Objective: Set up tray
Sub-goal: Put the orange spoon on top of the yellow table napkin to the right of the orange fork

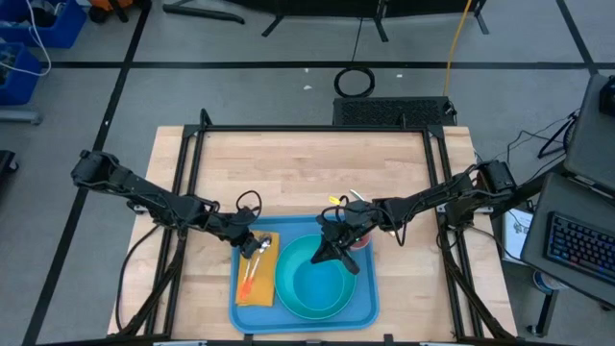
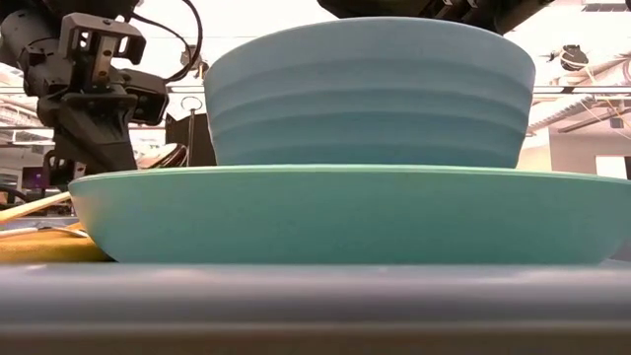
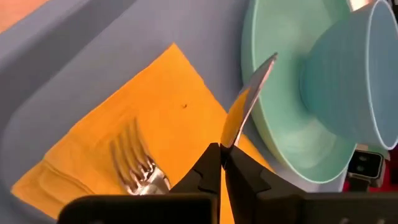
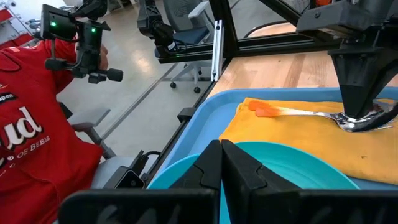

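High view: the tray [image 1: 304,309] is sitting at the desk's [image 1: 307,178] front edge, carrying a yellow napkin [image 1: 257,285] along its left rim and a turquoise plate [image 1: 315,279].

Low view: a bowl [image 2: 365,94] is resting in the plate.

Left wrist view: the left end effector [image 3: 221,163] is pinching a spoon [image 3: 245,106] (head over the napkin), beside a fork [image 3: 138,163].

Right wrist view: the right end effector [image 4: 221,158], fingers together and empty, is hanging above the bowl; a person in red [image 4: 31,146] is sitting beyond the desk.

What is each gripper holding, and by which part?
The left gripper pinches a spoon by the edge of its head, above the yellow napkin. The right gripper is shut over the bowl, holding nothing visible.
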